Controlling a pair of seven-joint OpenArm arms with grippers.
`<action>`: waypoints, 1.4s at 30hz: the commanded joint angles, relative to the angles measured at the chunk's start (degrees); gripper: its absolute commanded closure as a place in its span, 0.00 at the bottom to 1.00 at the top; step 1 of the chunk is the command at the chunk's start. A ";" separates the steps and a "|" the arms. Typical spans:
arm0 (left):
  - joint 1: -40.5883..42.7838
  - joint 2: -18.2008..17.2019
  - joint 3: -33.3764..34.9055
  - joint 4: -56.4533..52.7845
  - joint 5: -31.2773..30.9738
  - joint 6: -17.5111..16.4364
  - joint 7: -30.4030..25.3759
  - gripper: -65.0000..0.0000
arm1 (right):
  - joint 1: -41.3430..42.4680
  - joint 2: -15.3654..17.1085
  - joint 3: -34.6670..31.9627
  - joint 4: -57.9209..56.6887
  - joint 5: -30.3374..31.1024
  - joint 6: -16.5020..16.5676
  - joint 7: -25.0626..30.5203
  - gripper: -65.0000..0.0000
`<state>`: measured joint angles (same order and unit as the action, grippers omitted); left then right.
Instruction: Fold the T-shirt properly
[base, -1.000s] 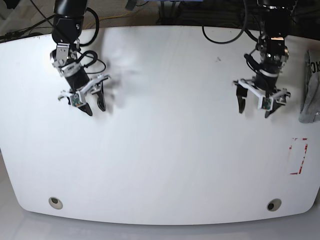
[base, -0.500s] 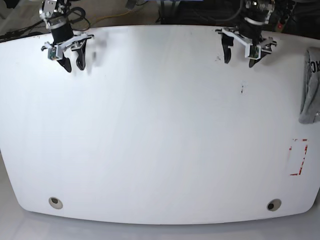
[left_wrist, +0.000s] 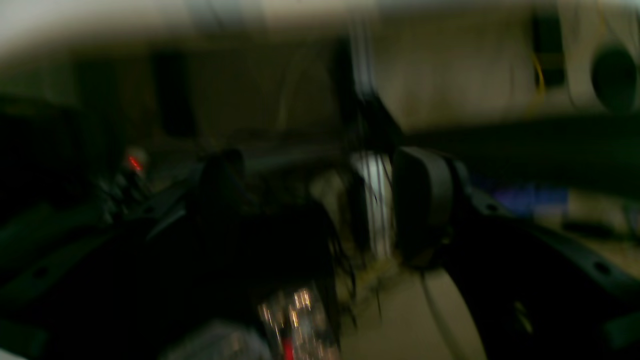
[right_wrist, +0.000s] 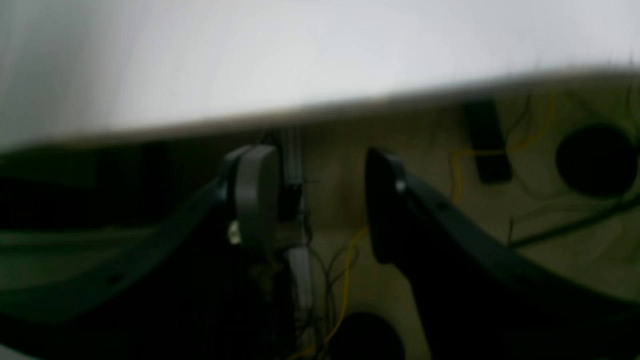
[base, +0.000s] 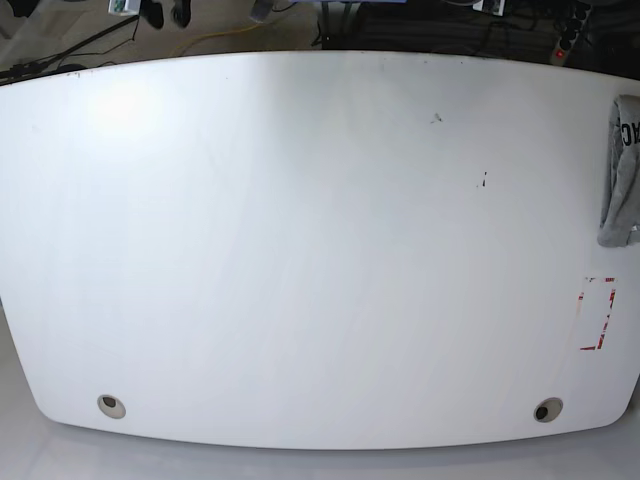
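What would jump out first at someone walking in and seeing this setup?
A big white table fills the base view, nearly bare. At its right edge lies a bunched grey T-shirt with black lettering, partly cut off by the frame, and below it a small red-marked rectangle. The right gripper shows close up in its wrist view, jaws apart and holding nothing, beyond the table's far edge above cables.

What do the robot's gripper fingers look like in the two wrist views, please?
In the right wrist view, the right gripper has black curved fingers with flat grey pads and small holes along the sides. The left gripper looks much the same, dark with a greyish pad, though heavy blur hides detail.
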<state>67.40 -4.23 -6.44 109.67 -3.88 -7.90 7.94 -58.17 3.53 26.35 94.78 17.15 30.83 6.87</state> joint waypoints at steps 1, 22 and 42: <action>1.66 -0.21 -0.11 -5.62 -0.21 -0.05 -1.04 0.35 | -3.23 -1.29 -0.63 -1.20 0.48 0.42 1.35 0.58; -34.56 -0.47 3.84 -71.29 0.23 -0.05 -4.56 0.35 | 24.99 2.14 -9.25 -52.98 -14.11 2.36 1.43 0.70; -54.60 -1.44 5.95 -89.93 0.23 8.65 -3.07 0.35 | 45.73 4.25 -9.43 -75.49 -29.59 -9.77 1.17 0.56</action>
<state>13.06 -5.63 -0.58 19.70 -3.84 0.67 2.31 -13.32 7.07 16.86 21.04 -11.49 20.73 7.81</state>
